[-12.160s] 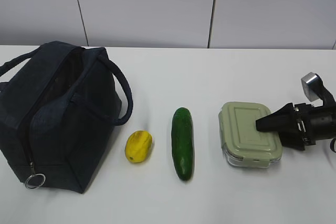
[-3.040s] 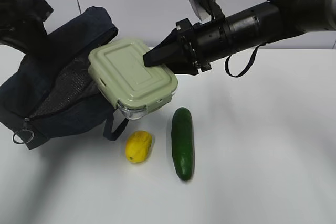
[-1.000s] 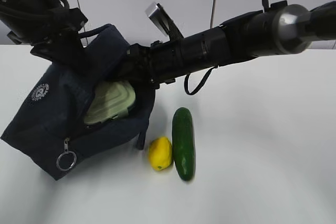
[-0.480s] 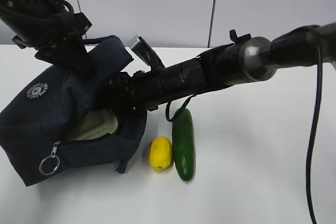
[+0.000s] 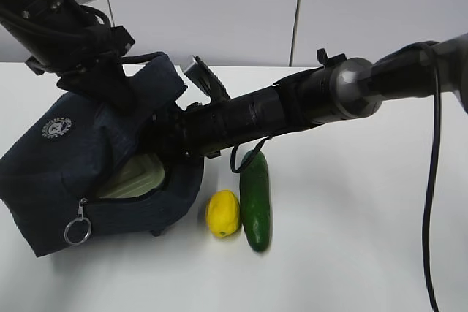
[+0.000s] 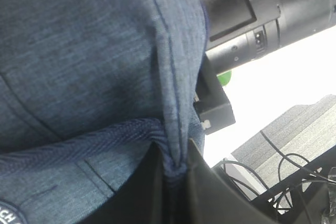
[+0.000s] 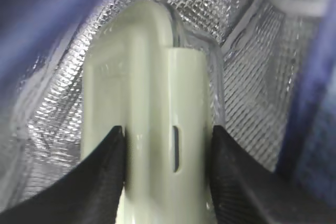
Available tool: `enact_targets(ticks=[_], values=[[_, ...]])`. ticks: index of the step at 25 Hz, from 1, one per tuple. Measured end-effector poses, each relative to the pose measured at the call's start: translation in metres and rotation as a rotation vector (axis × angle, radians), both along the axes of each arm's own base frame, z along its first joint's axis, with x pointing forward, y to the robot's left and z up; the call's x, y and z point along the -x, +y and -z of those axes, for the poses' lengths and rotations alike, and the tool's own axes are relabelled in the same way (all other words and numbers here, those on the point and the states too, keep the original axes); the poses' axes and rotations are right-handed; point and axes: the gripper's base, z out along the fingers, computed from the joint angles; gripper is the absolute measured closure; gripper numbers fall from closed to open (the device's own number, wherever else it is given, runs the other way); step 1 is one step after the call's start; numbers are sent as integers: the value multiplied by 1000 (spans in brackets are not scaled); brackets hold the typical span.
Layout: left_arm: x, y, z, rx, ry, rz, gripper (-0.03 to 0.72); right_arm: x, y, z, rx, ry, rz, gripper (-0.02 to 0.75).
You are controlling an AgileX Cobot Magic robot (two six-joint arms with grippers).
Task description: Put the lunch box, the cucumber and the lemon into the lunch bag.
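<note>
A white tabletop [image 5: 365,253] runs back to a pale panelled wall. At the left the lunch bag [image 5: 66,180] lies tipped with its mouth toward the middle, its zipper ring pull [image 5: 77,230] hanging at the front and the round white logo [image 5: 56,127] showing on its side. The left gripper [image 6: 173,169] has its jaws pressed together on a fold of the bag's navy fabric, holding its upper edge up. Inside the mouth sits the lunch box [image 5: 135,177], its sage-green lid partly seen. The right gripper [image 7: 168,145] reaches into the bag, its jaws clamped on one edge of the lunch box against the silver lining [image 7: 247,77]. Just right of the bag lies the lemon [image 5: 222,213], with the cucumber [image 5: 255,199] right beside it under the right arm
</note>
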Motion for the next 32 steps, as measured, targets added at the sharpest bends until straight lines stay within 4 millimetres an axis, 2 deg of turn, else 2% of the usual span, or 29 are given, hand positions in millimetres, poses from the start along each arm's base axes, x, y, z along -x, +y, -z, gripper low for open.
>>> enact_targets(ticks=[13, 32], values=[[-5, -3, 11, 4, 28, -7, 683, -1, -1, 3, 37, -9, 10, 386], [-6, -3, 11, 8, 29, -9, 683, 1, -2, 5, 63, -9, -18, 342]])
